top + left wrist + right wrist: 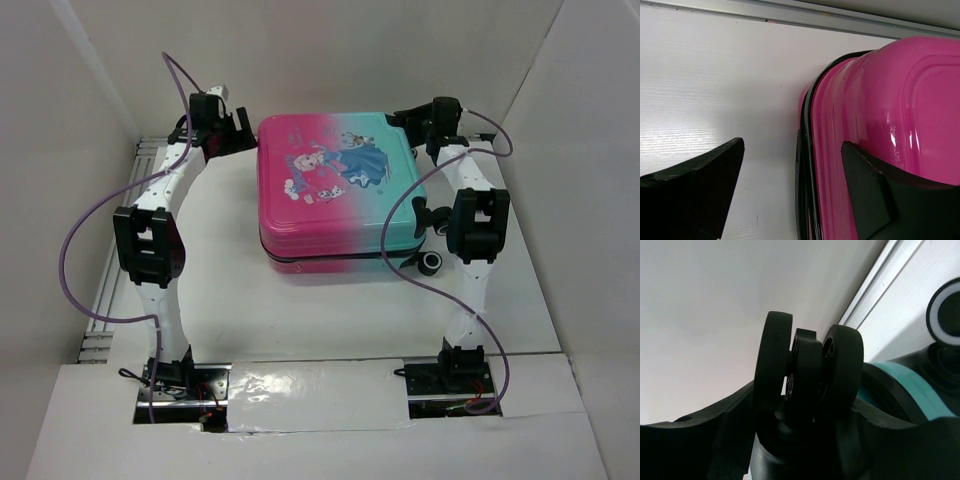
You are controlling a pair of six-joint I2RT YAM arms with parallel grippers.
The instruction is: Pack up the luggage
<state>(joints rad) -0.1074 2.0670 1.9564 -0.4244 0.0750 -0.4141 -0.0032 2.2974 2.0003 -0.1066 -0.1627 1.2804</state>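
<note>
Roughly: left gripper (792, 150) had its jaws spread wide with nothing held, straddling the pink far-left corner of the luggage (340, 190) — one finger (695, 190) over bare table (715, 75), the other on the shell side; likely bracing that corner; right gripper (807, 410) sat around a black twin wheel (807, 370) at the teal far-right corner; clamped or just cupping — couldn't tell; luggage lay flat mid-table, print up; wrist views gave contact detail; only the top view showed the lid seam closed and both arms flanking the far edge.

Luggage (340, 190) shell fades pink to teal, cartoon-printed.
</note>
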